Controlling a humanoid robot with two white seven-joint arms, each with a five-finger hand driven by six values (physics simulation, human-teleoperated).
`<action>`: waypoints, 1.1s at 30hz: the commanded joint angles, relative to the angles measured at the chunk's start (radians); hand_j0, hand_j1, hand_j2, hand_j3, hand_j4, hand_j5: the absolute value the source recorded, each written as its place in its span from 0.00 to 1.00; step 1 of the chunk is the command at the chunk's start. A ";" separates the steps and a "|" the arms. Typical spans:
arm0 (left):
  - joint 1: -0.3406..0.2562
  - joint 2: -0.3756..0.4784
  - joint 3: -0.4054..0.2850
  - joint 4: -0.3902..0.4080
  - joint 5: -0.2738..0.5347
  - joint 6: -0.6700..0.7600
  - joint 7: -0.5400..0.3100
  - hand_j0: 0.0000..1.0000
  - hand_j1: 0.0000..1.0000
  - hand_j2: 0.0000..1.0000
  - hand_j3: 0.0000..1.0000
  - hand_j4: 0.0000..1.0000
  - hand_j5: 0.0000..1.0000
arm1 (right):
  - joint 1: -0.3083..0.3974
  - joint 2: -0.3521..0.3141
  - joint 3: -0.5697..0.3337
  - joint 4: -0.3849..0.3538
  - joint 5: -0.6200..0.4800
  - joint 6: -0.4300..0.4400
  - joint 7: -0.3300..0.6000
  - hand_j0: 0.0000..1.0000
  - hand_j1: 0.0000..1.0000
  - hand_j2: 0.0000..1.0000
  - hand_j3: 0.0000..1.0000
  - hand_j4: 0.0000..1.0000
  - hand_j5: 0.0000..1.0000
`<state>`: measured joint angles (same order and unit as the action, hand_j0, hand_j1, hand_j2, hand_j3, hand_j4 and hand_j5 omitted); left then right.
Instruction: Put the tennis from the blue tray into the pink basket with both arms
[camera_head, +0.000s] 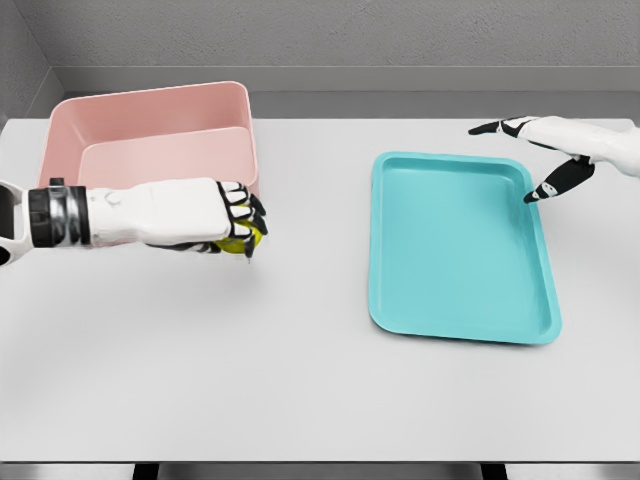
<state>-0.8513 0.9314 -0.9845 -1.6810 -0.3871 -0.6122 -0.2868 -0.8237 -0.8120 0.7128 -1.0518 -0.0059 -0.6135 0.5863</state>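
Note:
A yellow-green tennis ball (240, 241) peeks out from under the curled fingers of my left hand (243, 220), which is shut on it just in front of the pink basket's near right corner. The pink basket (150, 135) stands at the back left, and nothing shows inside it. At the right of the table lies the blue tray (460, 245) with nothing on it. My right hand (528, 160) hovers over the tray's far right corner, fingers spread and holding nothing.
The white table (300, 380) stretches wide in front of the basket and tray. A grey wall runs along its far edge.

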 joint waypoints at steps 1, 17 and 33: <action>-0.003 0.012 0.001 0.003 0.023 0.001 0.000 0.48 0.48 0.48 0.48 0.48 0.48 | 0.000 -0.001 -0.001 -0.001 -0.006 0.003 0.000 1.00 1.00 1.00 1.00 1.00 1.00; -0.064 0.015 0.017 0.119 0.031 0.001 -0.002 0.48 0.48 0.48 0.48 0.48 0.48 | 0.002 -0.012 -0.015 0.001 -0.008 0.003 -0.002 1.00 1.00 1.00 1.00 1.00 1.00; -0.104 -0.042 0.017 0.296 0.022 0.001 0.000 0.49 0.49 0.49 0.49 0.49 0.49 | 0.002 -0.012 -0.015 0.001 -0.008 0.003 -0.002 1.00 1.00 1.00 1.00 1.00 1.00</action>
<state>-0.9557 0.8987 -0.9692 -1.4113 -0.3681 -0.6123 -0.2880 -0.8222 -0.8228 0.6990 -1.0508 -0.0064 -0.6136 0.5849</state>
